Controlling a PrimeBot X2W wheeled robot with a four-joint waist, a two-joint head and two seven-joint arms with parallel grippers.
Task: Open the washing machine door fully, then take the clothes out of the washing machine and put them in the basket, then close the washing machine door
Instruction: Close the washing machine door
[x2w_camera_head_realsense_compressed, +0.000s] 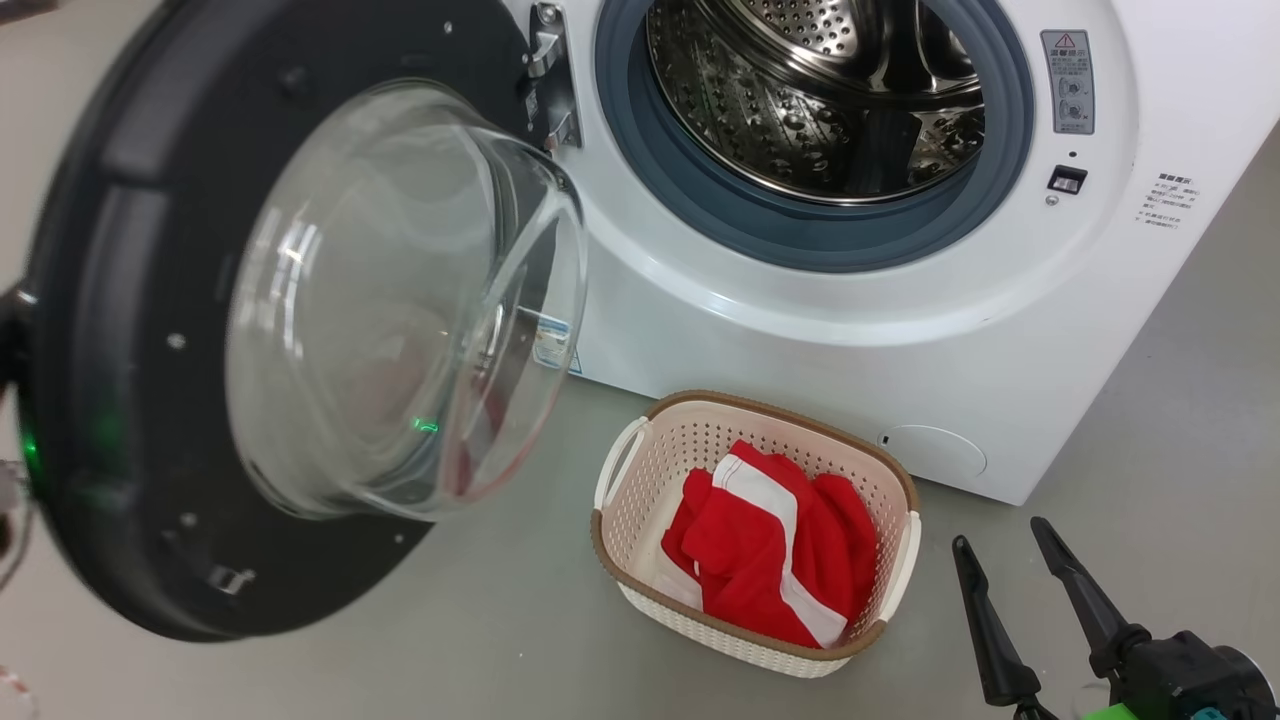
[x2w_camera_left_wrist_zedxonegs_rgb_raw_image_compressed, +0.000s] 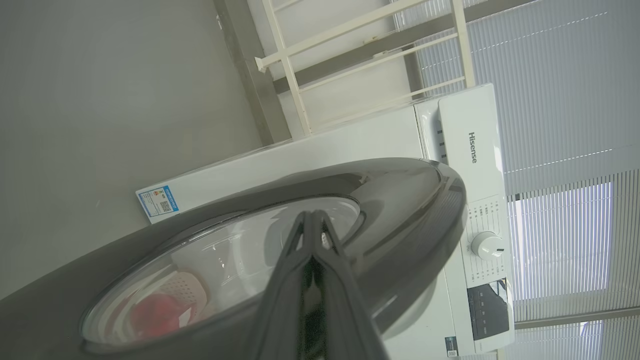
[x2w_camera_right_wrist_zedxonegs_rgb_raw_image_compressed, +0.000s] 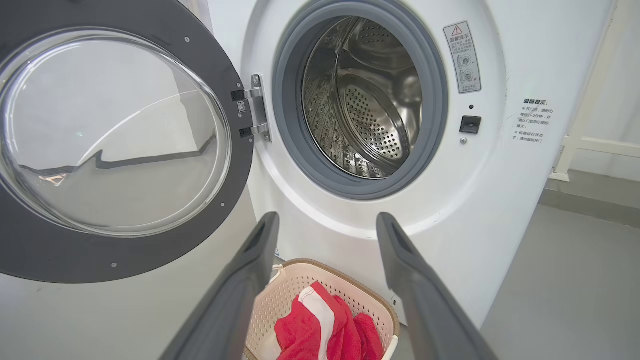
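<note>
Washing machine (x2w_camera_head_realsense_compressed: 800, 330): white front-loader.
Door (x2w_camera_head_realsense_compressed: 110, 400): swung open, 9 o'clock of drum (x2w_camera_head_realsense_compressed: 800, 100).
Basket (x2w_camera_head_realsense_compressed: 640, 470): on floor (x2w_camera_head_realsense_compressed: 500, 650), 6 o'clock of drum.
Clothes (x2w_camera_head_realsense_compressed: 770, 550): red, inside basket.
Left gripper (x2w_camera_left_wrist_zedxonegs_rgb_raw_image_compressed: 312, 220): clenched, before door glass.
Right gripper (x2w_camera_head_realsense_compressed: 1001, 531): released, 4 o'clock of basket.

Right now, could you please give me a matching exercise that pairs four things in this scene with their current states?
Things:
1. the washing machine door
2. the clothes
3. the left gripper
4. the right gripper

States:
A. lying in the basket
B. open, holding nothing
C. shut
D. swung wide open

Pairs: 1-D, 2-A, 3-C, 4-B.
</note>
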